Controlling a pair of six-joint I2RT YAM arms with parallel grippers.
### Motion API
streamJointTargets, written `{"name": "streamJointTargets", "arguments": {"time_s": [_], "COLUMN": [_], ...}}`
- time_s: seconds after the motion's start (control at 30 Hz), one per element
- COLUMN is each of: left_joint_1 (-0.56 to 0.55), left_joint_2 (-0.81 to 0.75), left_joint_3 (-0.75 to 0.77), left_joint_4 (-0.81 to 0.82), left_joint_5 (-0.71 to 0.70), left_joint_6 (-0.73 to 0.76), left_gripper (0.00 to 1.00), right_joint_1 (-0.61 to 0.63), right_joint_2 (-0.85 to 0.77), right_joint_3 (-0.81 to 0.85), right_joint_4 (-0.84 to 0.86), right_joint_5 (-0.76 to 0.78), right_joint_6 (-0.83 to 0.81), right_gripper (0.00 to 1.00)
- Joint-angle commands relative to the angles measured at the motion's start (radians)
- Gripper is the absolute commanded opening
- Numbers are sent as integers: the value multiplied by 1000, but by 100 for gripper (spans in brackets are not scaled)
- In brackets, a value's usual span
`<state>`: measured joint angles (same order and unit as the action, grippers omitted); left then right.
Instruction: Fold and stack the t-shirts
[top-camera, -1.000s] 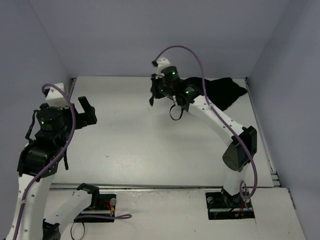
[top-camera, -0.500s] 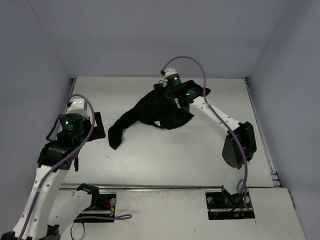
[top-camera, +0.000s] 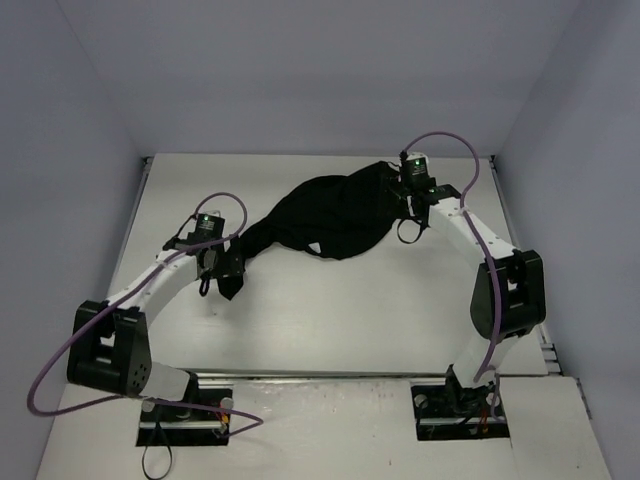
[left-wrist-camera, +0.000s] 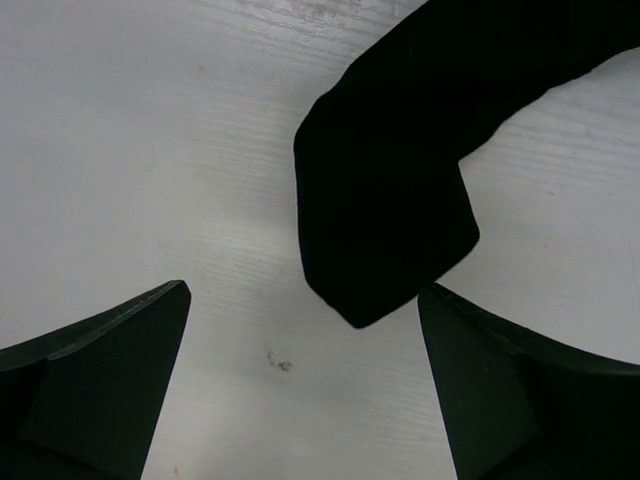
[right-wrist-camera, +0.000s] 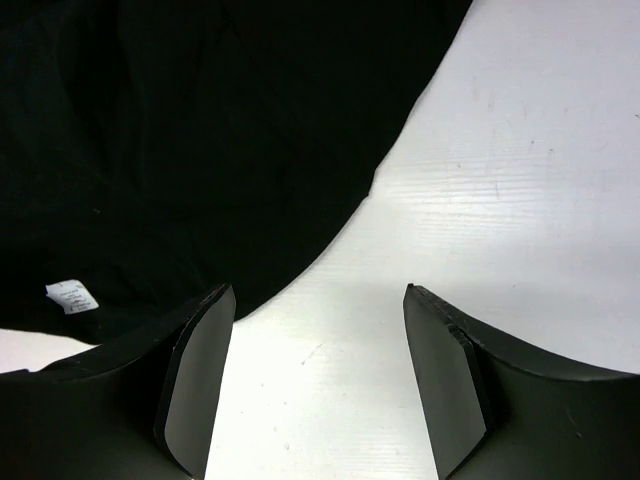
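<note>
The black t-shirt (top-camera: 330, 215) lies crumpled at the middle back of the white table, with a narrow strip trailing down to the left. My left gripper (top-camera: 223, 270) is open over that strip's end. In the left wrist view the strip's end (left-wrist-camera: 385, 220) lies on the table just ahead of the open left gripper (left-wrist-camera: 300, 300), nearer its right finger. My right gripper (top-camera: 399, 198) is open at the shirt's right edge. In the right wrist view the shirt (right-wrist-camera: 200, 130) fills the upper left, its hem curving past the left finger of the open right gripper (right-wrist-camera: 318, 292), which is over bare table.
Grey walls enclose the table (top-camera: 350, 310) at the back and both sides. A white label (right-wrist-camera: 70, 295) shows on the shirt. A small dark scuff (left-wrist-camera: 280, 362) marks the table between the left fingers. Both arm bases stand at the near edge.
The right arm has swung right and back. The left arm has reached forward and right to the shirt's trailing left end.
</note>
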<state>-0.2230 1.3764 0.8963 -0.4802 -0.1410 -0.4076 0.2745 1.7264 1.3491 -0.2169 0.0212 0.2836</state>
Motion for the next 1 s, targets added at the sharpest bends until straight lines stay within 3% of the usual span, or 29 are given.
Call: {"name": "streamJointTargets", "arguments": {"time_s": [0.0, 0.13, 0.23, 0.37, 0.47, 0.67, 0.77, 0.87, 0.97], "left_joint_1": [28, 31, 31, 30, 30, 31, 31, 30, 31], "left_joint_2": [83, 167, 190, 232, 266, 306, 314, 324, 334], "left_joint_3": [53, 84, 87, 104, 126, 166, 185, 220, 246], "left_joint_4": [140, 140, 161, 178, 181, 169, 163, 147, 141], "left_joint_5": [39, 12, -2, -6, -7, -33, -45, -54, -69], "left_joint_6": [-46, -51, -52, -54, -53, -31, -16, 2, 23], "left_gripper": [96, 96, 95, 85, 74, 31, 17, 8, 7], "right_joint_1": [-23, 2, 51, 84, 101, 149, 175, 181, 186], "right_joint_2": [15, 54, 70, 105, 137, 232, 274, 308, 315], "right_joint_3": [46, 36, 12, -18, -23, -12, -24, -33, -45], "right_joint_4": [39, 42, 53, 94, 117, 133, 134, 136, 134], "right_joint_5": [-12, -81, -40, -32, -25, 39, 66, 79, 91], "right_joint_6": [3, 39, 26, 49, 57, 72, 75, 78, 71], "right_gripper": [66, 65, 66, 66, 67, 66, 66, 53, 20]}}
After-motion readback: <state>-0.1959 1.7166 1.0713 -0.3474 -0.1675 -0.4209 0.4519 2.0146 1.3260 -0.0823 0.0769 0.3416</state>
